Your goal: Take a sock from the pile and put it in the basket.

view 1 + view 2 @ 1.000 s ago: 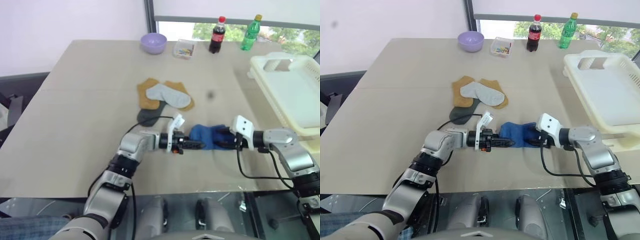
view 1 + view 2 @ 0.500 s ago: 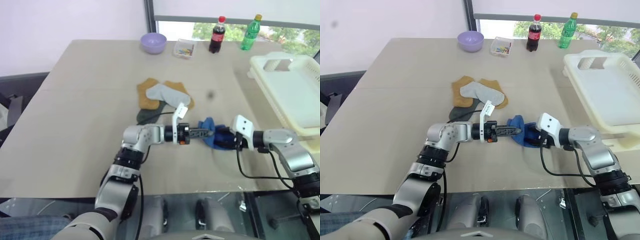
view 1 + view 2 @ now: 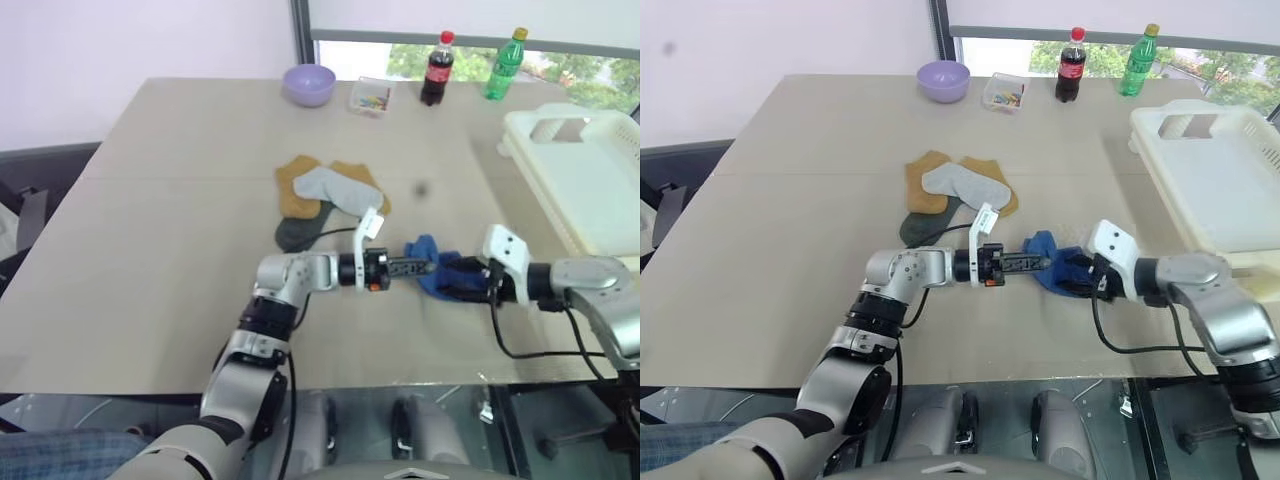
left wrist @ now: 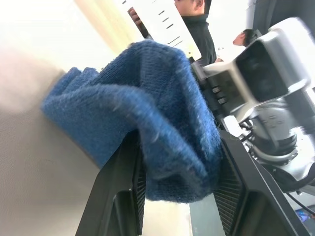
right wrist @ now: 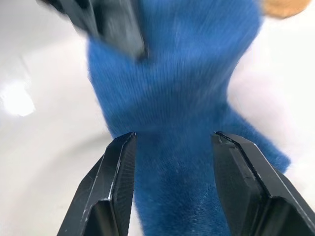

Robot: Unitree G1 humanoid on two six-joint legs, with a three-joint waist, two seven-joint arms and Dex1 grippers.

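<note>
A blue sock hangs bunched just above the table, gripped from the left. My left gripper reaches in level from the left and is shut on the sock's left end. From the right, my right gripper is part open around the other end, and the blue knit sits between its fingers. The pile of mustard, light grey and dark socks lies behind the left arm. At the table's right edge stands the white basket.
Along the far edge stand a lilac bowl, a small clear box, a cola bottle and a green bottle. A black cable loops from the left wrist near the pile. The table's front edge is just below both arms.
The blue sock, lying flat a second ago, has been bunched and lifted off the table. My left gripper pushed right and up with it, and my right hand rose.
</note>
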